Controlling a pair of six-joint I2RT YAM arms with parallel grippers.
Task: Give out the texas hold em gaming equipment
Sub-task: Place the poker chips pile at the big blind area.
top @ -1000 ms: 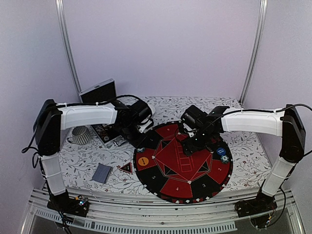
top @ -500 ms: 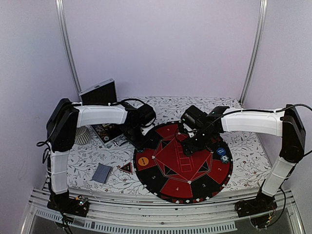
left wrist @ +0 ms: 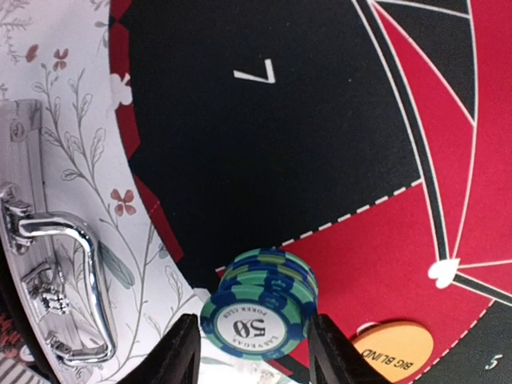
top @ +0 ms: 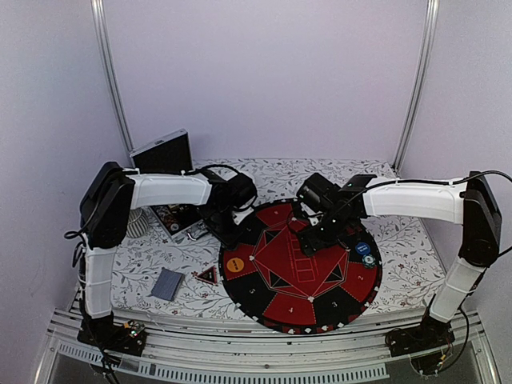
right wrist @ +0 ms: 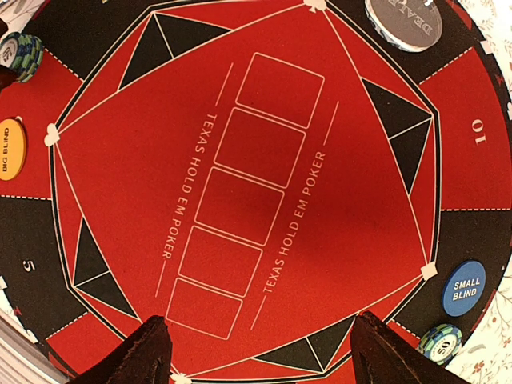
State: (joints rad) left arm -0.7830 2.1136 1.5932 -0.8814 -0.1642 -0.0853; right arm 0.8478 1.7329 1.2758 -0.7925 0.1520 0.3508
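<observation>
Cards (top: 167, 284) lie toward the worktop's (top: 144, 248) near-left corner in the top view; the left gripper (top: 227, 230) hangs at the mat's (top: 280, 314) far-left edge. Left wrist: a chip stack (left wrist: 258, 318) stands at that edge between the fingers (left wrist: 186, 356); gripped or merely flanked, I cannot tell. Right wrist: the right gripper (right wrist: 264, 352) gapes wide, empty, over the mat's centre.

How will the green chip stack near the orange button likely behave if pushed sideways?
The chip stack would probably shear apart: its discs already sit offset. Each chip looks stiff and smooth-faced, so they may slide over one another. A round chip tipped on edge might roll across the mat.
</observation>
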